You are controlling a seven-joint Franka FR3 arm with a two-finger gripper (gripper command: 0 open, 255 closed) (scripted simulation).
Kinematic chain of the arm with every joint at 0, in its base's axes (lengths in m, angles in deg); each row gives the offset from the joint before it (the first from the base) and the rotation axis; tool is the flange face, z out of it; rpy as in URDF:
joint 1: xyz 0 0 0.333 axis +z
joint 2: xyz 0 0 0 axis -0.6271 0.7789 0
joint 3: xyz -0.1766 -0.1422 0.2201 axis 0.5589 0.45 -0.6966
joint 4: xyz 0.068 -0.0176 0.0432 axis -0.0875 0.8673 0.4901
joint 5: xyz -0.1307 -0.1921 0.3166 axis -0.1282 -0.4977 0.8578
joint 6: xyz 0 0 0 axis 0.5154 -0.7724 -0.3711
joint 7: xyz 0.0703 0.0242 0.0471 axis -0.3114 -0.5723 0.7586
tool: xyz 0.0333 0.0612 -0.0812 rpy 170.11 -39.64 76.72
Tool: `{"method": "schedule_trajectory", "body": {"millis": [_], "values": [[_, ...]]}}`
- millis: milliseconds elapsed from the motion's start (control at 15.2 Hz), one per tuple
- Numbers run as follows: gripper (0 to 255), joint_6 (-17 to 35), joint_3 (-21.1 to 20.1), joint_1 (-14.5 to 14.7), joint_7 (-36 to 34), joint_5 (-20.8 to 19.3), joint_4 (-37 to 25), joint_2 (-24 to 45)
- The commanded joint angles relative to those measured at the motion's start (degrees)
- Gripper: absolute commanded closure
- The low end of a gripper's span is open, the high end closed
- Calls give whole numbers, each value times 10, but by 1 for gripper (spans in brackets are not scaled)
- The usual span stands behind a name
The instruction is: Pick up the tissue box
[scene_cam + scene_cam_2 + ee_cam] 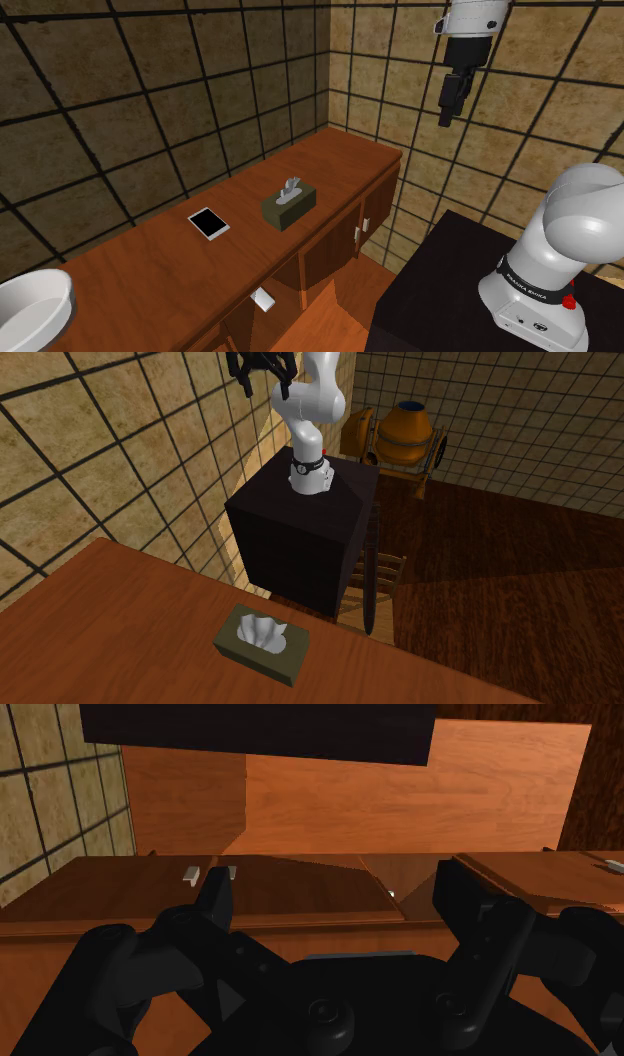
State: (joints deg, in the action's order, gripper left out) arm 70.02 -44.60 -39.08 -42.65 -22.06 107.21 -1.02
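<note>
Olive tissue box far from gripper

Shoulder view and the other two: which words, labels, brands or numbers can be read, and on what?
Pale lettering on the black band low on the white arm: too small to read.
Olive-green tissue box: no print visible.
Flat black card with a white edge on the wooden counter: blank.

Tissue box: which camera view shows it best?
The second exterior view: the tissue box sits close, its white tissue and olive sides plain. The shoulder view shows it smaller, on the counter; in the wrist view I cannot tell.
</note>
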Motion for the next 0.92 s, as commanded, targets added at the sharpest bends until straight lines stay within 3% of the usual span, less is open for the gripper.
{"method": "schedule_trajectory", "body": {"millis": [0, 462, 858], "values": [[0, 0, 0, 0, 0, 0, 0, 0], [0, 157, -48, -1, -79, 62, 69, 47], [0, 300, -91, 0, -138, 107, 92, 126]]}}
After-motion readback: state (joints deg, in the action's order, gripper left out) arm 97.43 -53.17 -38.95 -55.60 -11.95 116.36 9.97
